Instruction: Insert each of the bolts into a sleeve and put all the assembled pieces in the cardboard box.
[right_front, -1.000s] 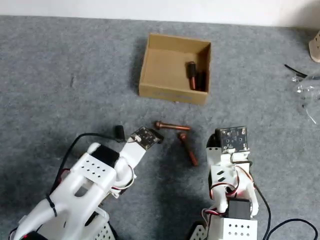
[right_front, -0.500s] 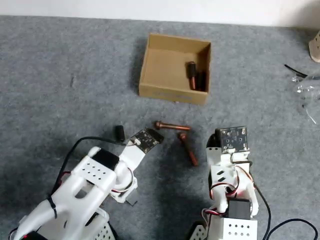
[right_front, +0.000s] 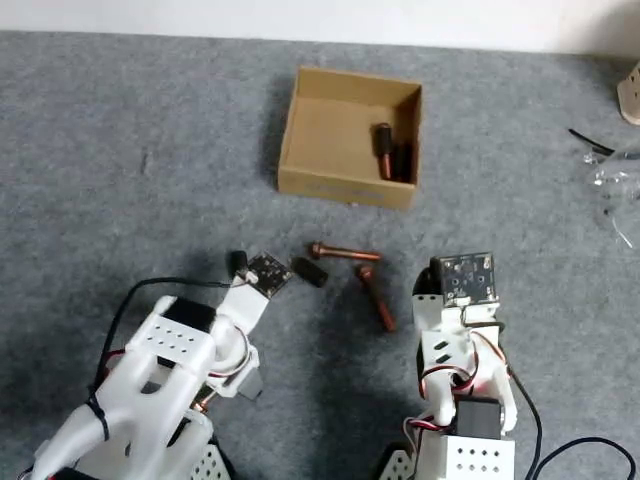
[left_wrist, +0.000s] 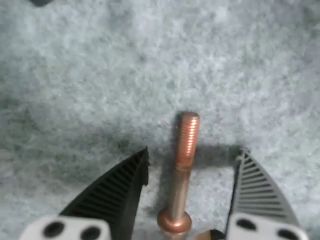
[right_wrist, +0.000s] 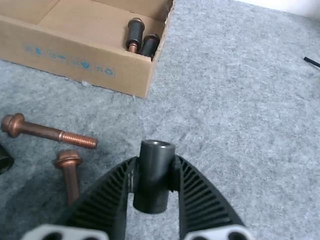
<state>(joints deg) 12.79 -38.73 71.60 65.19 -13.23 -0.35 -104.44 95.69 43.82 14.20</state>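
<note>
Since a second ago the left arm (right_front: 185, 350) has swung to the left, so its wrist no longer covers a black sleeve (right_front: 308, 271). That sleeve now lies bare on the grey table (right_front: 130, 150), just near of the head of a copper bolt (right_front: 345, 252); the right arm (right_front: 460, 350) has kept still. The left tool (left_wrist: 194, 151) hangs wide open over the table with nothing in its grip. Its two dark ribbed fingers (left_wrist: 120, 185) stand on either side of a third bolt (left_wrist: 184, 160) without touching it. That bolt lies flat, head toward the tool and threaded end pointing away. The right tool (right_wrist: 153, 162) is closed on an upright sleeve (right_wrist: 152, 175), pinched between both fingers with its open end up, near and to the right of the loose bolts. The copper bolt lies crosswise, and a second bolt (right_front: 377, 297) lies just near of its threaded tip, head at the far end, shaft running nearer and slightly right. One more loose sleeve (right_front: 238, 262) stands just left of the left arm's wrist. The cardboard box (right_front: 345, 188) sits at the far middle of the table. Against its right wall lies an assembled piece (right_front: 383, 150), copper showing from a dark sleeve. A second dark piece (right_front: 403, 158) touches it on the right; whether that one has a bolt inside I cannot tell.
</note>
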